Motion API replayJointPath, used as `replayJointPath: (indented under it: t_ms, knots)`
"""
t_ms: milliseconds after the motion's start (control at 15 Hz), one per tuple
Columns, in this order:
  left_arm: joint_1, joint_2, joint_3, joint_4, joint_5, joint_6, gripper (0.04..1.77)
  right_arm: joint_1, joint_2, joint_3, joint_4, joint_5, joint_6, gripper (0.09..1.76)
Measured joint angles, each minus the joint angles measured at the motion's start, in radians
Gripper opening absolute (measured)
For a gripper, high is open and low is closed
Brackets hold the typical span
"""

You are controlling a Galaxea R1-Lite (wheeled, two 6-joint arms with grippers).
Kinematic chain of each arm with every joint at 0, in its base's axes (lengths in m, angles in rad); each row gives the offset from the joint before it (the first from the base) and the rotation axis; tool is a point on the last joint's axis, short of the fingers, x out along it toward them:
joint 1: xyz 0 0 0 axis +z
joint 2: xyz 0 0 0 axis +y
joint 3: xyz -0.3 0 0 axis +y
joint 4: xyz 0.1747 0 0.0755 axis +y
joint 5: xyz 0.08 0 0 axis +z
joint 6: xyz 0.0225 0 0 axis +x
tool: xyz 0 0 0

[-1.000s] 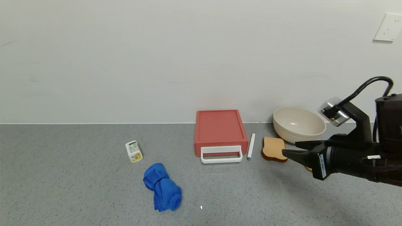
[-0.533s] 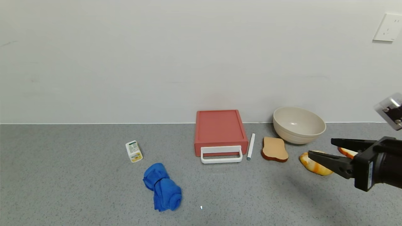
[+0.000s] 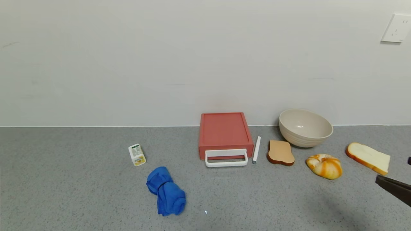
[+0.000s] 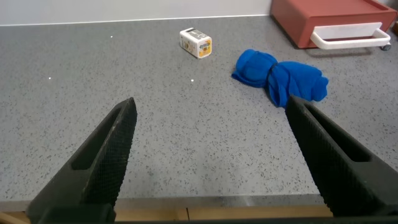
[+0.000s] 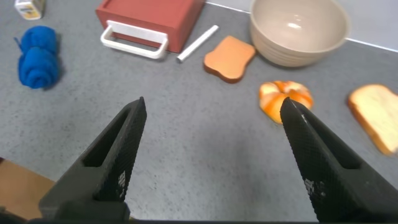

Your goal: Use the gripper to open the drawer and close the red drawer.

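The salmon-red drawer (image 3: 224, 131) stands against the back wall, its tray pushed in and its white loop handle (image 3: 226, 158) facing front. It also shows in the right wrist view (image 5: 152, 15) and the left wrist view (image 4: 329, 18). My right gripper (image 5: 211, 111) is open and empty, above the counter at the right edge, well apart from the drawer; only one fingertip (image 3: 393, 187) shows in the head view. My left gripper (image 4: 211, 106) is open and empty, high over the counter's front edge, far from the drawer.
A beige bowl (image 3: 305, 127), a brown toast slice (image 3: 280, 152), a bun (image 3: 324, 166) and a white bread slice (image 3: 367, 158) lie right of the drawer. A white pen (image 3: 256, 149) lies beside it. A blue cloth (image 3: 166, 191) and a small carton (image 3: 136, 154) lie left.
My right gripper has pulled back to the right and up, almost out of the head view, uncovering the bun and the white bread slice. The drawer has not moved.
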Motion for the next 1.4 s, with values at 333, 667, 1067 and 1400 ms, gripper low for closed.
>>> replayJointPath:
  t_ms: [333,667,1067,1400]
  knots:
    - [0.000,0.000,0.000,0.000,0.000,0.001,1.72,-0.053,-0.212,-0.002,0.125,-0.092,0.000,1.65]
    - [0.000,0.000,0.000,0.000,0.000,0.002,1.72,-0.270,-0.401,-0.002,0.228,-0.100,-0.005,1.67]
    - [0.000,0.000,0.000,0.000,0.003,0.002,1.72,-0.368,-0.627,0.051,0.267,-0.013,-0.005,1.69]
    - [0.000,0.000,0.000,0.000,0.003,0.001,1.72,-0.360,-0.809,0.179,0.257,0.070,-0.004,1.70]
